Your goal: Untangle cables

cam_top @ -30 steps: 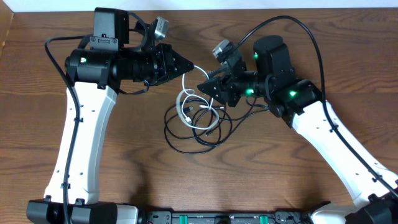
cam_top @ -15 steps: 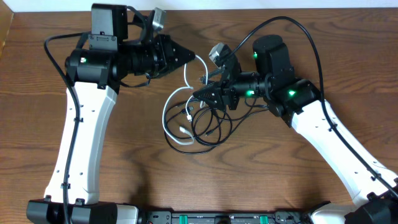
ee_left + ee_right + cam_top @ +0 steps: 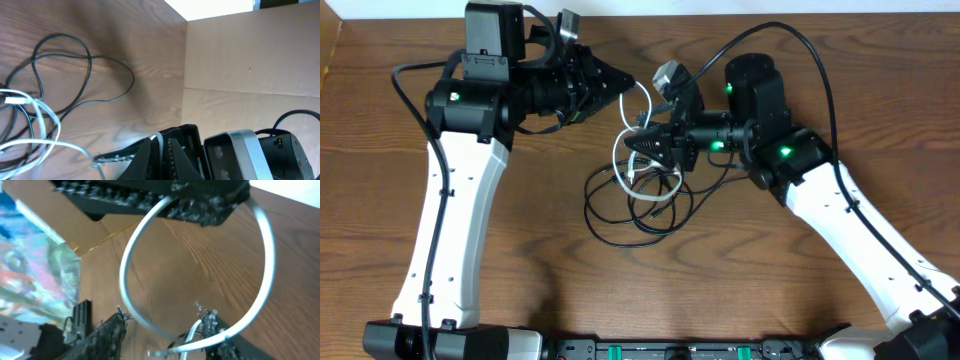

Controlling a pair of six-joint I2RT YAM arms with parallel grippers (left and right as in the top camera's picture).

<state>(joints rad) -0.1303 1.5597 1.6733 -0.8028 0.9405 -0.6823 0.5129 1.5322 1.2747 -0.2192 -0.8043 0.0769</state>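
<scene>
The thin black cord (image 3: 620, 222) lies tangled in loops on the table between my arms, and the thin white cord hangs above it. My left gripper (image 3: 623, 86) is shut on the white cord and holds one end raised; the cord shows pinched between its fingers in the left wrist view (image 3: 161, 150). My right gripper (image 3: 634, 143) is open high above the tangle. In the right wrist view its fingers (image 3: 162, 330) stand apart, and the white cord (image 3: 260, 280) arcs from the left gripper down past the right finger. The black cord (image 3: 85, 55) and white cord (image 3: 47, 120) also show in the left wrist view.
The wooden table (image 3: 740, 280) runs to a pale wall at the back (image 3: 250, 60). A thick black arm cable (image 3: 790, 35) arches over the right arm. The base rail (image 3: 670, 350) lies along the front edge.
My left gripper has pulled back and up a little with the white cord. The white loop swung out to the left, then drew back in. My right gripper has shifted left over the tangle.
</scene>
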